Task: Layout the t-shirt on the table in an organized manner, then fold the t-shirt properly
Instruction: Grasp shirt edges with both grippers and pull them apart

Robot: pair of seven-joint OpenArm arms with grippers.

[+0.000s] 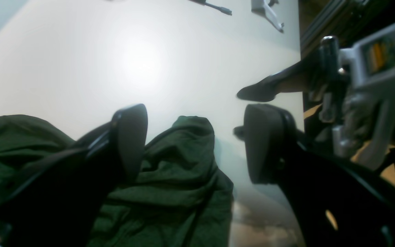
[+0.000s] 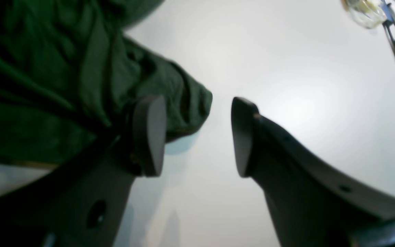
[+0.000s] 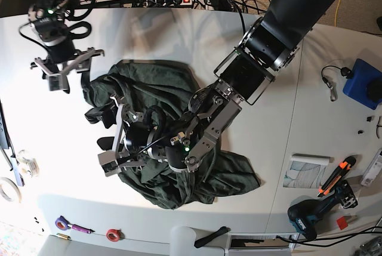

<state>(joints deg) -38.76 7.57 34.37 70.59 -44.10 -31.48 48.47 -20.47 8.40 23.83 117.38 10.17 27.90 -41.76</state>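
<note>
Right gripper (image 3: 67,77) is near the bench's (image 3: 179,29) left edge in base view. Jaws spread, nothing between them. Its wrist view shows one finger (image 2: 149,133) just beside a bunched fold of the t-shirt (image 3: 161,83), the other over bare bench.

T-shirt: dark green, crumpled in a heap mid-bench, not laid flat. One lobe reaches toward the bottom edge of base view.

Left gripper (image 3: 100,129) is over the heap's left part, jaws spread, pinching nothing. One finger (image 1: 132,137) is in front of fabric, the other over bare bench past the cloth edge. It doesn't touch the cloth.

Right end of bench: blue box (image 3: 361,86), drill (image 3: 313,214).
</note>
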